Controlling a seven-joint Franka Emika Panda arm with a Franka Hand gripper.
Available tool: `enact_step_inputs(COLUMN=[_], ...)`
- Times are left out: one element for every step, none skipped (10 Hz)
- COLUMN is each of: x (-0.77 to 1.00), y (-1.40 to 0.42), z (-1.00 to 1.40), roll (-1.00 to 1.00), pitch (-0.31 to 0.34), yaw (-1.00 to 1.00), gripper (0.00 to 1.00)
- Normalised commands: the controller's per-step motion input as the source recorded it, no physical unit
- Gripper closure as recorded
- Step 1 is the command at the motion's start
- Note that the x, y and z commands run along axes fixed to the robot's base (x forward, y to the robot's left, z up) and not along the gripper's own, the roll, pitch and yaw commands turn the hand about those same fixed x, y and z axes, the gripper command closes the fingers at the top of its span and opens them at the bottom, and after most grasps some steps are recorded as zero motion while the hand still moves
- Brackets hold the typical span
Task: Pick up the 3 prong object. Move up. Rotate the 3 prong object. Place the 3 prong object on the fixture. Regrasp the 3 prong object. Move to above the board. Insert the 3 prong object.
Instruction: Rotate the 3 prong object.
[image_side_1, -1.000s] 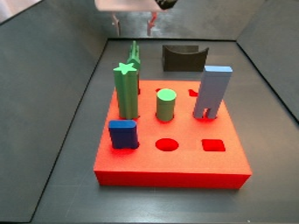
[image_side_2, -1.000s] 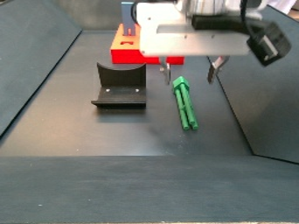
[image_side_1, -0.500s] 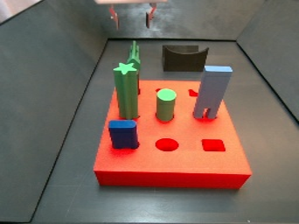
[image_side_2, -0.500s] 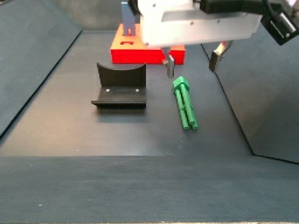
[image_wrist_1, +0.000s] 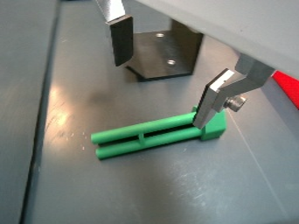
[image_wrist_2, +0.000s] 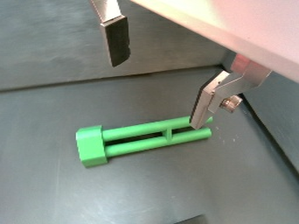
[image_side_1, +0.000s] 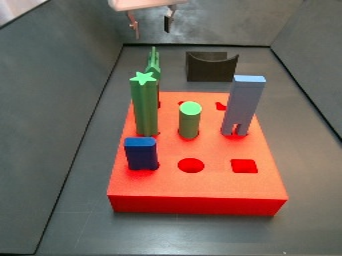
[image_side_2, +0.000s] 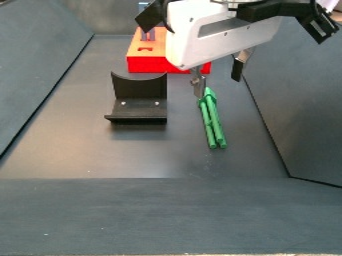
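In a wrist view the tool (image_wrist_1: 170, 66) hangs above the dark floor with its two silver fingers spread wide and nothing between them. One finger (image_wrist_1: 117, 39) shows its dark pad; the opposite finger (image_wrist_1: 216, 96) stands near one end of the 3 prong object (image_wrist_1: 158, 137), a slim green bar lying flat on the floor. Beyond the bar sits the fixture (image_wrist_1: 163, 54), a dark bracket on its base plate. A strip of the red board (image_wrist_1: 288, 89) shows at the frame edge.

In the second wrist view the tool (image_wrist_2: 162, 74) is again wide apart and empty, and the 3 prong object (image_wrist_2: 140, 140) lies flat below it, its blocky end pointing away from the lower finger (image_wrist_2: 208, 101).

In a side view the tool (image_side_1: 150, 18) is at the top of the frame, behind the board (image_side_1: 201, 180). On the board stand a green star-topped post (image_side_1: 143, 100), a green round cylinder (image_side_1: 190, 120), a grey-blue block (image_side_1: 243, 104) and a short blue block (image_side_1: 140, 153). The fixture (image_side_1: 206, 65) sits on the floor behind the board.

In the remaining side view the tool (image_side_2: 217, 73) hovers over the far end of the 3 prong object (image_side_2: 211, 119), which lies on the floor just beside the fixture (image_side_2: 136, 98), apart from it. The board (image_side_2: 150, 58) lies beyond, partly hidden by the arm.
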Motion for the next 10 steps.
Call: enact_step_inputs(x=[0.03,0.03,0.03,0.03,0.03,0.03,0.03,0.03,0.03,0.03], y=[0.0,0.0,0.0,0.0,0.0,0.0,0.0,0.0,0.0,0.0], z=[-0.05,-0.05,-0.05,-0.04,-0.04,-0.04,-0.04,-0.04,-0.04,-0.04], roll=[0.0,0.0,0.0,0.0,0.0,0.0,0.0,0.0,0.0,0.0], pitch=[-0.002,-0.002,-0.002,-0.002,-0.002,-0.002,-0.002,-0.003,-0.003,-0.003], yaw=[1.0,1.0,1.0,1.0,1.0,1.0,1.0,1.0,1.0,1.0], gripper=[0.0,0.0,0.0,0.0,0.0,0.0,0.0,0.0,0.0,0.0])
